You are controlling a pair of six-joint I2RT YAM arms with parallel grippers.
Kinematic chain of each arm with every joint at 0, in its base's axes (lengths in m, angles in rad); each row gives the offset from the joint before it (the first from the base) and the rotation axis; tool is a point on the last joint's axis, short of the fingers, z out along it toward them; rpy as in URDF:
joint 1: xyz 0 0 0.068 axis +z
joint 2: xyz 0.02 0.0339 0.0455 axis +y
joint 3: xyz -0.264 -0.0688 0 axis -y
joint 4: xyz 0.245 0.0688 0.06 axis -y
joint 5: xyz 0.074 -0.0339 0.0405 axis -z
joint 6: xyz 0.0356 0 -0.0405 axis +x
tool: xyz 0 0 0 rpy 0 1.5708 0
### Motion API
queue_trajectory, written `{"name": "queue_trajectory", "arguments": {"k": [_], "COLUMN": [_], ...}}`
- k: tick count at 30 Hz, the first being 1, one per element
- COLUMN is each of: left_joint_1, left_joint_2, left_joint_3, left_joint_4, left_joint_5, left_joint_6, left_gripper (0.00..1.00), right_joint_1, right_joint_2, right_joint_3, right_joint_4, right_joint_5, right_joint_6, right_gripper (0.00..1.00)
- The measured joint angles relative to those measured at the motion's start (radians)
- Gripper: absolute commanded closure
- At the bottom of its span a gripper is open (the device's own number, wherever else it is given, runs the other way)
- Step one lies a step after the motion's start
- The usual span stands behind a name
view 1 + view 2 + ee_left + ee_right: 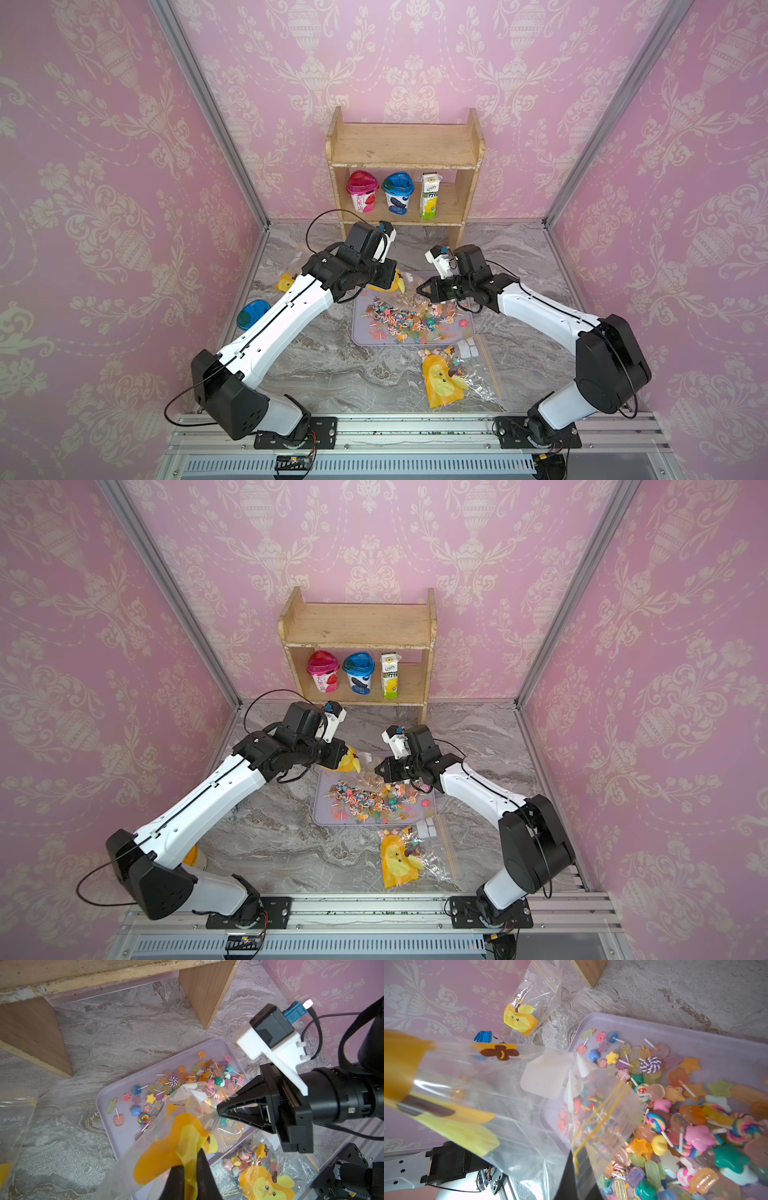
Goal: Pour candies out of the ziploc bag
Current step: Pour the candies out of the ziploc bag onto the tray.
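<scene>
Left gripper: the left gripper (pixel 190 1160) is clamped tight on the printed yellow end of the ziploc bag (pixel 166 1126). That is the closed bottom, and it looks lifted so that whatever is inside slides away from it.
Right gripper: the right gripper (pixel 220 1110) has its jaws pinched together on the clear film right at the yellow zip line. It holds the mouth low and aimed into the tray (pixel 122 1132).
Bag: it is held between the two grippers and slanted down toward the tray, off the table (pixel 332 374). The film is creased and loose, so something could pocket in a fold.
Candies: the candies (pixel 675 1115) lie heaped in the tray just under and past the bag's mouth, stars, popsicles and swirl lollipops all jumbled. Colours show through the film near the zip, but I cannot tell whether those are inside the bag or part of the pile beneath.
Progress: by the look of it the pour is nearly done, and a shake may be needed for stragglers.
Waiting: a second bag (pixel 449 374) lies flat on the table near the tray's front edge, with sweets inside.
</scene>
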Motion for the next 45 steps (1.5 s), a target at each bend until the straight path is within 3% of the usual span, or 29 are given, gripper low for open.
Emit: {"name": "queue_trajectory", "arguments": {"k": [15, 28, 38, 45], "left_joint_1": [-0.04, -0.052, -0.052, -0.052], "left_joint_2": [0.054, 0.044, 0.164, 0.196], "left_joint_3": [0.057, 0.08, 0.295, 0.299], "left_joint_4": [-0.048, -0.05, -0.14, -0.186], "left_joint_5": [0.011, 0.026, 0.034, 0.039], "left_joint_6": [-0.002, -0.002, 0.008, 0.024], "left_gripper": [1.0, 1.0, 1.0, 1.0], "right_joint_1": [-0.012, -0.014, -0.029, -0.033], "right_joint_2": [-0.003, 0.072, 0.072, 0.076], "right_joint_3": [-0.051, -0.039, -0.04, -0.078], "right_joint_4": [0.027, 0.128, 0.203, 0.193], "right_joint_5": [-0.001, -0.103, -0.208, -0.2], "right_joint_6": [0.019, 0.077, 0.156, 0.162], "right_gripper": [1.0, 1.0, 1.0, 0.92]}}
